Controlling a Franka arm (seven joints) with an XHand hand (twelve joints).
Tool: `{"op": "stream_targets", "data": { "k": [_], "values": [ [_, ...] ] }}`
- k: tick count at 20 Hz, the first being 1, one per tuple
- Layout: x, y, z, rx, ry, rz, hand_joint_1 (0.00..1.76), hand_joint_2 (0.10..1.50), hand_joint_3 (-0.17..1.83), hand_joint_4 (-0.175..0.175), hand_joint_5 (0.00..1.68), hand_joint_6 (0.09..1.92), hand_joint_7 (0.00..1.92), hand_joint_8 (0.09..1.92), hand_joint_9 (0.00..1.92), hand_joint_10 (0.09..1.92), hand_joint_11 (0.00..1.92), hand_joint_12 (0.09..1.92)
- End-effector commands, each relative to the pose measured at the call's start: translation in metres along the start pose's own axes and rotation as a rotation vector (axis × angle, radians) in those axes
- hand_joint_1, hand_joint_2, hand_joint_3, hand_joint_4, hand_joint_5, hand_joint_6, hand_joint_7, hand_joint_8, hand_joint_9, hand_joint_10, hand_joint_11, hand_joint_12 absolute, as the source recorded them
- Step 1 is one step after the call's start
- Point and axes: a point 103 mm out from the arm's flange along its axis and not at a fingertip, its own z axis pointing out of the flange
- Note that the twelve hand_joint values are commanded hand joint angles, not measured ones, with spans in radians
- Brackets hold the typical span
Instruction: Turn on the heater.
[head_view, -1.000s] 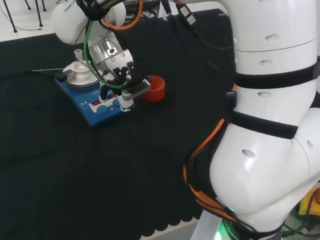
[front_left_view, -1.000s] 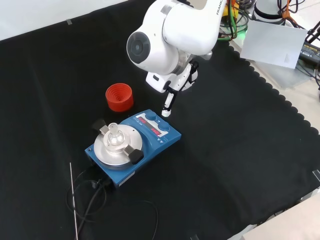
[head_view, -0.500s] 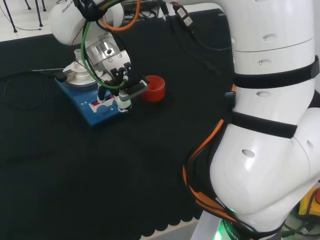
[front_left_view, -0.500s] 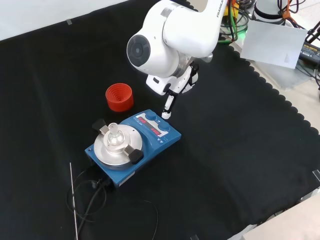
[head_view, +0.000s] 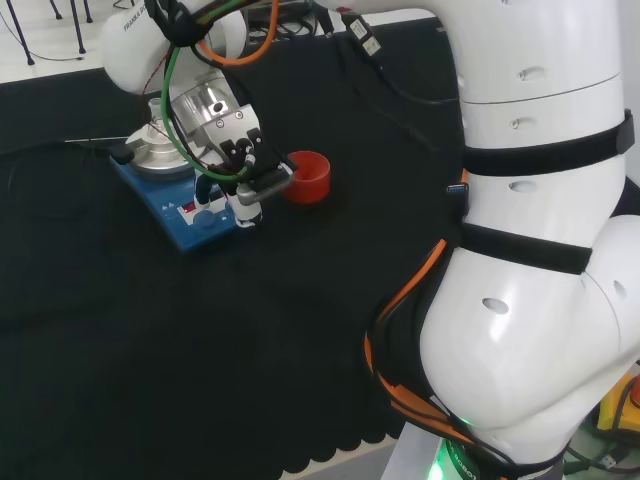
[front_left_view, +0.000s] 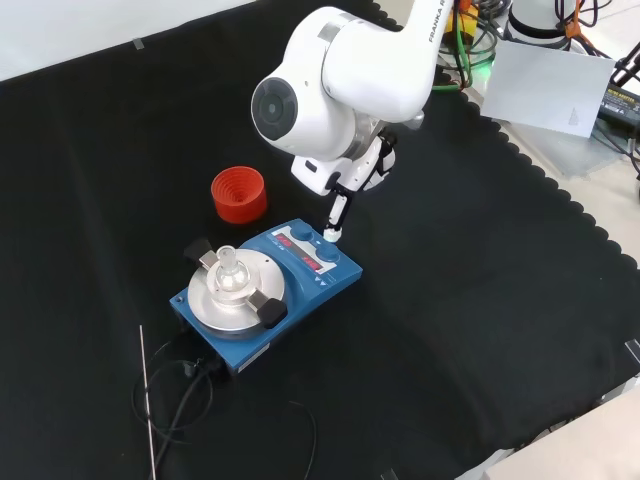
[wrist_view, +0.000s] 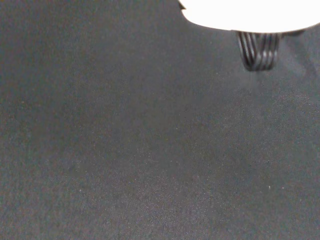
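Observation:
The heater (head_view: 186, 222) is a blue box with a round silver plate, and a small clear flask (head_view: 155, 108) is clamped on that plate. In the front view the heater (front_left_view: 338, 278) shows its red display and blue knobs on the side nearer the arm. My hand (head_view: 240, 165) hangs over that control end. One straight finger (front_left_view: 338, 212) points down, and its white tip hovers just off the panel's far corner by a knob. Nothing is held. A blurred white part of the hand (wrist_view: 250, 12) and a ribbed black finger (wrist_view: 257, 50) show in the wrist view above bare cloth.
A red ribbed ring stand (front_left_view: 238, 193) sits on the cloth just beyond the heater, close beside my hand (front_left_view: 345, 170). A black cable (front_left_view: 180, 395) runs from the heater toward the front edge. The arm's big white links (head_view: 540, 250) rise at the head view's right.
My hand has barely moved in the head view, still at the red ring's side and over the control panel, and its fingertip has come down slightly toward the panel's corner. The heater has not moved.

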Motion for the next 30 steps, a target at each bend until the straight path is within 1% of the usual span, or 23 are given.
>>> {"op": "stream_targets", "data": {
  "k": [1, 7, 17, 21, 24, 26, 30],
  "values": [
    [0.001, 0.002, 0.001, 0.002, -0.001, -0.003, 1.59, 0.50, 1.32, 0.004, 0.28, 0.09, 1.71, 1.92, 1.92, 1.69, 1.92, 1.55],
    [0.001, 0.004, 0.003, 0.009, -0.011, -0.003, 1.59, 0.50, 1.32, 0.003, 0.28, 0.09, 1.71, 1.92, 1.92, 1.69, 1.92, 1.55],
    [0.003, 0.008, 0.005, 0.021, 0.001, -0.003, 1.59, 0.50, 1.32, 0.003, 0.29, 0.09, 1.71, 1.92, 1.92, 1.68, 1.92, 1.55],
    [-0.001, 0.016, 0.012, 0.020, 0.008, -0.009, 1.59, 0.50, 1.33, 0.003, 0.29, 0.09, 1.71, 1.92, 1.92, 1.68, 1.92, 1.55],
    [0.002, 0.019, 0.016, 0.018, 0.008, -0.011, 1.59, 0.50, 1.33, 0.003, 0.29, 0.09, 1.71, 1.92, 1.92, 1.68, 1.92, 1.55],
    [0.007, 0.019, 0.012, 0.024, -0.001, -0.006, 1.59, 0.50, 1.33, 0.003, 0.29, 0.09, 1.71, 1.92, 1.92, 1.68, 1.92, 1.55],
    [0.008, 0.019, 0.012, 0.023, 0.001, -0.008, 1.59, 0.50, 1.33, 0.003, 0.29, 0.09, 1.71, 1.92, 1.92, 1.68, 1.92, 1.55]
  ]
}}
